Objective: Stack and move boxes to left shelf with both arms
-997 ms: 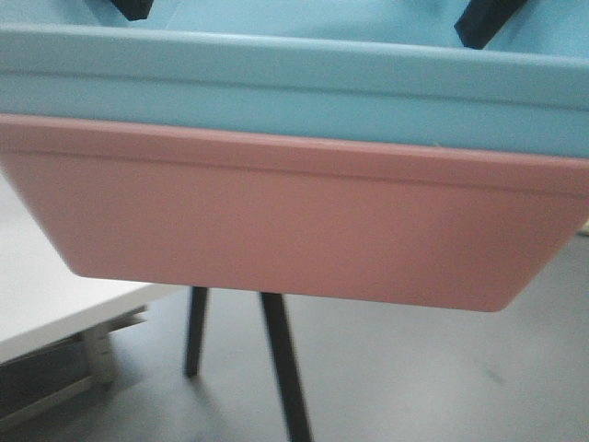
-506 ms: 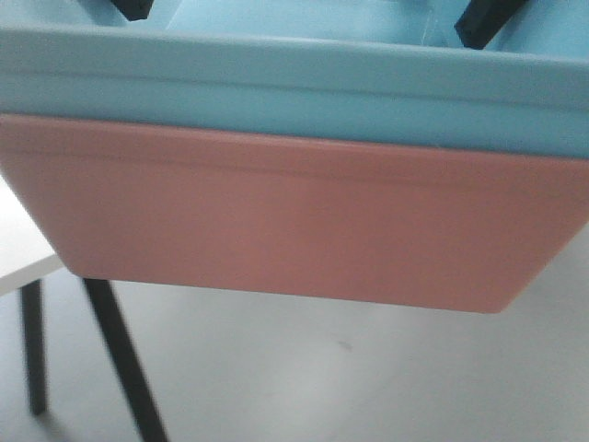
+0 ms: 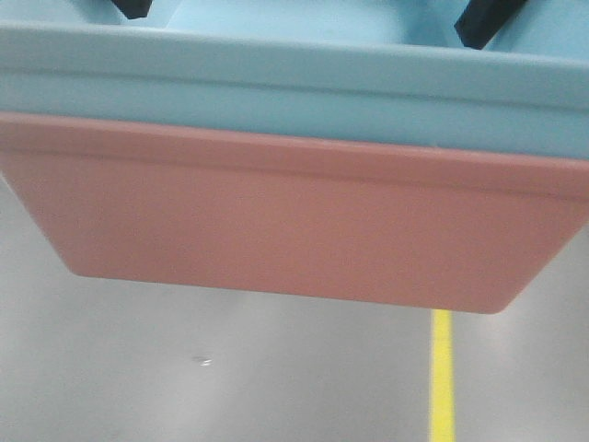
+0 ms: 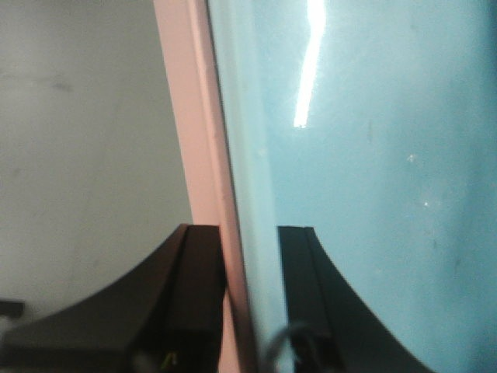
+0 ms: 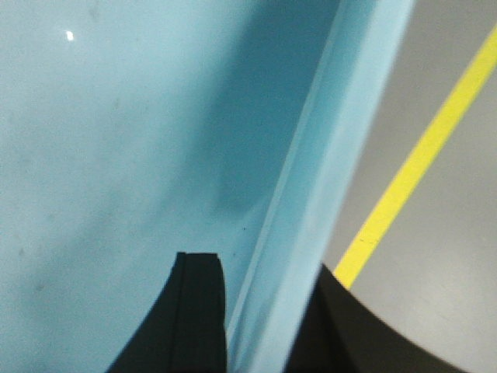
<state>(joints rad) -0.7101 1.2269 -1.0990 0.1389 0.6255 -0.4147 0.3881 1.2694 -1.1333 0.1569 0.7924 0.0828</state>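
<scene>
Boxes (image 3: 294,221) stacked, blue box (image 3: 294,92) inside pink box (image 3: 184,212), aloft. Left gripper (image 4: 250,233) clamps both walls; right gripper (image 5: 264,268) seemingly grips only blue, so pink side may sag, slip.

Light was bright, soft. Long white glare streak on light blue smooth plastic tub (image 4: 365,171), left wrist view. Dark shadow patch on its wall, right wrist view. Front view was blurry; smooth grey floor (image 3: 230,368) shone pale.
</scene>
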